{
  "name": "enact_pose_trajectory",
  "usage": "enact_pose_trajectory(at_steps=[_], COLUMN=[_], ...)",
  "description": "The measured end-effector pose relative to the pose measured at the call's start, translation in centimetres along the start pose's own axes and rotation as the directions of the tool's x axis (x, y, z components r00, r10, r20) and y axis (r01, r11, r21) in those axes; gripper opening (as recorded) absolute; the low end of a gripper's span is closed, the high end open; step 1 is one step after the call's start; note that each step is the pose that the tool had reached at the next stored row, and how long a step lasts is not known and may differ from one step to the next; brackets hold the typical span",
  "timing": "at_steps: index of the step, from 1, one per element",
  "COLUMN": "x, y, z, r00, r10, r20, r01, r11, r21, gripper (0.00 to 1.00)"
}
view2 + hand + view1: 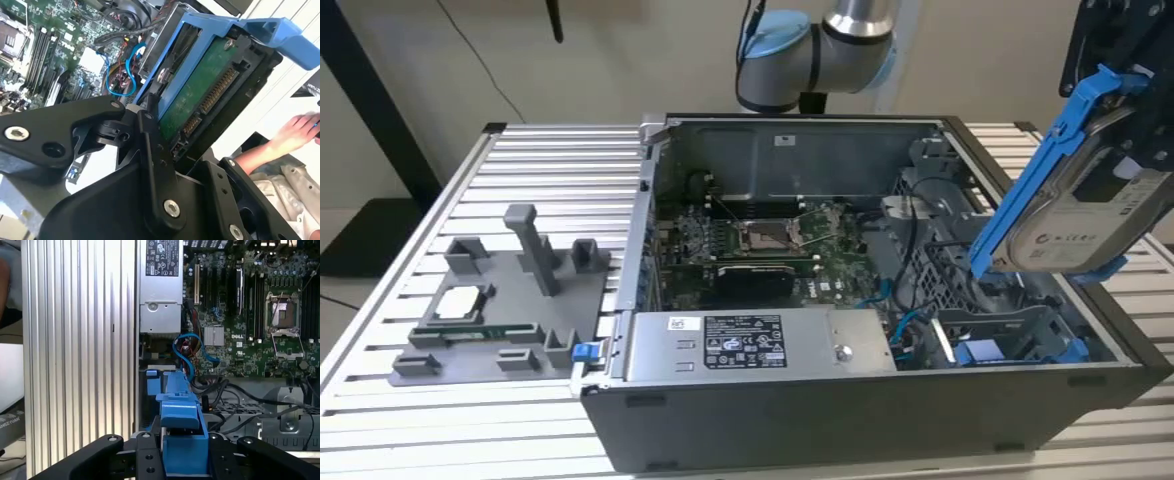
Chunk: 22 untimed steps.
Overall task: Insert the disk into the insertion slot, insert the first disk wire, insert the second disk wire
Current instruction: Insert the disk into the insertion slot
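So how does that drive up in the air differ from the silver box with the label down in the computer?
The disk hangs tilted above the case, clamped in the gripper; the power supply lies flat inside it. The disk wears a bright blue carrier; the power supply is bare metal. Both are silver-grey boxes with labels.

I get soft, even light overall. Pale glare washes the table [75,340] beside the fingers [147,460]. The disk [200,95] between them catches brightness, and the computer case [787,150] interior lies shaded.
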State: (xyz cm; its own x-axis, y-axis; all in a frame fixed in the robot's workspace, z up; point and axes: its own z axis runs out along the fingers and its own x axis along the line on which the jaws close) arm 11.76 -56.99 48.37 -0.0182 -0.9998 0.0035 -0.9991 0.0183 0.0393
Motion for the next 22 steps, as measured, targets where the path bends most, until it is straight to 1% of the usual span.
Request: enact_pose_trajectory(at_steps=[4, 10, 15, 19, 22], x=[0.0, 0.0, 0.0, -0.01, 0.05], y=[-0.04, -0.08, -0.12, -0.14, -0.16], z=[0.73, 1.82, 2.66, 3.28, 3.81], r00=[1.0, 1.0, 0.9999, 0.9998, 0.9997], r10=[0.0, 0.0, -0.001, -0.001, -0.001], r20=[0.0006, 0.0062, 0.0134, 0.0223, 0.0256], r01=[0.0, 0.0, 0.001, 0.001, 0.001], r11=[1.0, 1.0, 1.0, 0.9999, 0.9999], r21=[0.0, 0.002, 0.0086, 0.0135, 0.0153], gripper=[0.0, 0.0, 0.0, 0.0, 0.0])
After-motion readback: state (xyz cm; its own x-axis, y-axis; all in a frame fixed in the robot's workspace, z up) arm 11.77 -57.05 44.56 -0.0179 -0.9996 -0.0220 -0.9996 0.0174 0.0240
